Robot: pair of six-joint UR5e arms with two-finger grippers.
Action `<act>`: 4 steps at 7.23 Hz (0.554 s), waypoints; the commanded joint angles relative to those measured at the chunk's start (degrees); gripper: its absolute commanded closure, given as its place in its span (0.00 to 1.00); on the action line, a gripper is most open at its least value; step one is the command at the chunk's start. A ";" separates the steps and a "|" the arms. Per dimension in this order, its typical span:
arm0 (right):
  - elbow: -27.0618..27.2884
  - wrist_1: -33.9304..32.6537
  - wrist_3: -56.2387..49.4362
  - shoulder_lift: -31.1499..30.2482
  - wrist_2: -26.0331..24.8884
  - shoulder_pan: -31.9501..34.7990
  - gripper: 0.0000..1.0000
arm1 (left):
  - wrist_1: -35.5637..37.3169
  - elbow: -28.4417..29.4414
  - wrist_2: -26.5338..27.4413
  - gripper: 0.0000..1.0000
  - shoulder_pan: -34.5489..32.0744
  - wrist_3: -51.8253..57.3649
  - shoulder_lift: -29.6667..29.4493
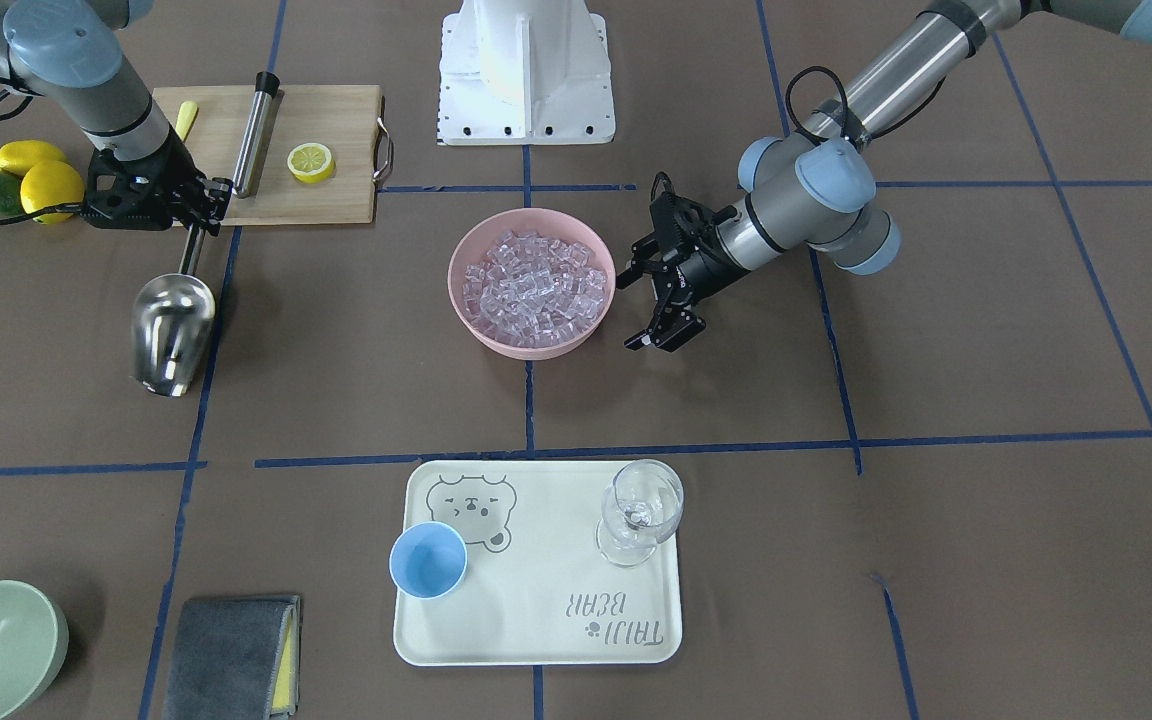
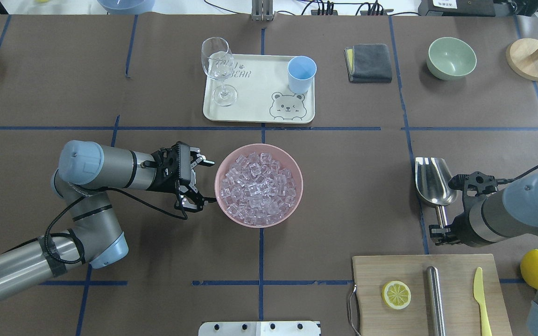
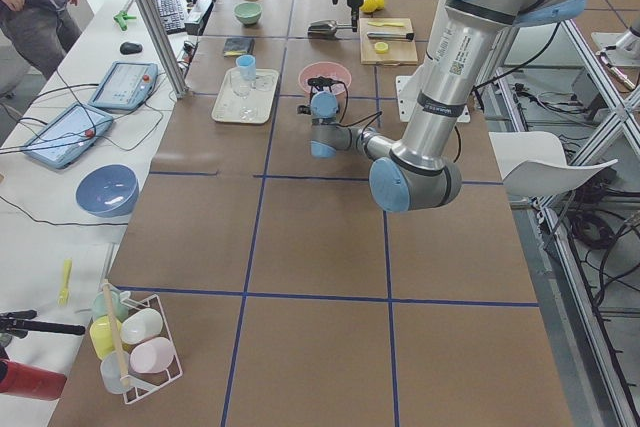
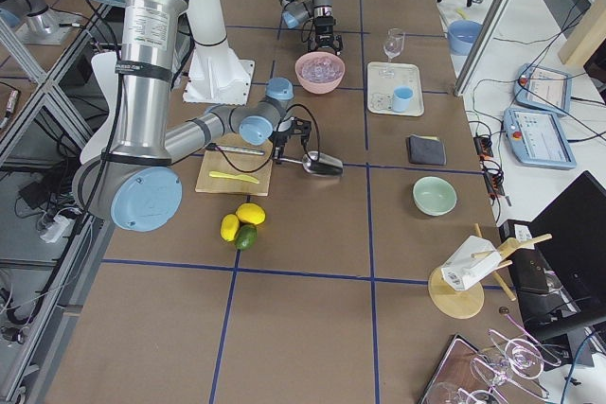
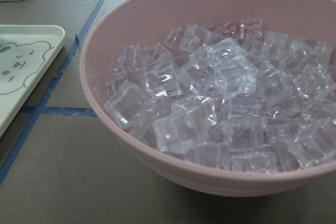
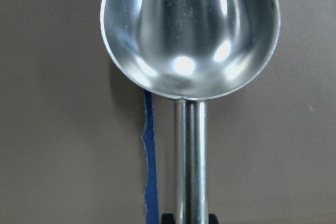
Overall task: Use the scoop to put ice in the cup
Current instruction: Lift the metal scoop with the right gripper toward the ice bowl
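Observation:
The ice fills a pink bowl at mid-table and shows close up as clear cubes of ice in the left wrist view. My left gripper is open, level with the bowl's left rim, holding nothing. My right gripper is shut on the thin handle of the steel scoop. The scoop's trough is empty, low over the table at the right. The light-blue cup stands empty on the cream bear tray, beyond the bowl.
A clear wine glass shares the tray. A cutting board with a lemon slice, steel cylinder and yellow knife lies near my right arm, with a lemon beside it. A grey cloth and green bowl sit at the far right.

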 commanded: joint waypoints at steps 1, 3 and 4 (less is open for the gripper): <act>0.34 0.00 -0.27 -0.03 0.04 1.71 1.00 | -0.15 -0.03 0.00 0.00 0.02 0.00 -0.08; 1.92 -0.53 -0.88 0.05 0.04 2.60 1.00 | -0.33 -0.03 0.00 0.00 -0.07 0.00 0.00; 4.28 -2.79 -2.45 0.32 -0.04 2.68 1.00 | -0.33 -0.03 0.00 0.00 -0.07 0.00 0.00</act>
